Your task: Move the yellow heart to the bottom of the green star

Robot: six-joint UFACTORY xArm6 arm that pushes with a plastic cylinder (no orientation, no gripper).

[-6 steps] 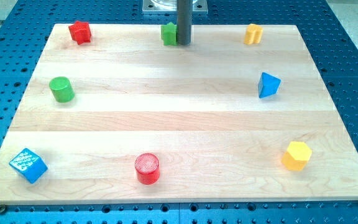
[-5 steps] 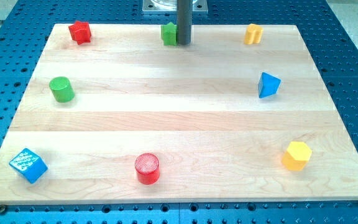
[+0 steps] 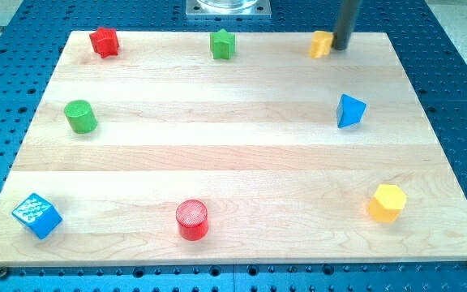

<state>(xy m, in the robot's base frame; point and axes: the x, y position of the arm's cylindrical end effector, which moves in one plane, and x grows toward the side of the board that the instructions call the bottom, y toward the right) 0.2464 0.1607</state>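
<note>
Pressing against the yellow heart from the view's right, my tip sits; green star well left; no claw visible.

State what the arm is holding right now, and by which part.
Nothing is held; the arm only has a rod. My tip sits against the yellow heart on its right side in the view, positioned to push it, well away from the green star.

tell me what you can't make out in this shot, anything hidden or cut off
- Yellow heart: in the camera view my tip stands just right of it, and it is unclear whether the two touch.
- The rod: cut off by the view's top edge.
- Grey base plate above the board: only its lower strip shows.
- Pattern on the blue cube: too small to read.
</note>
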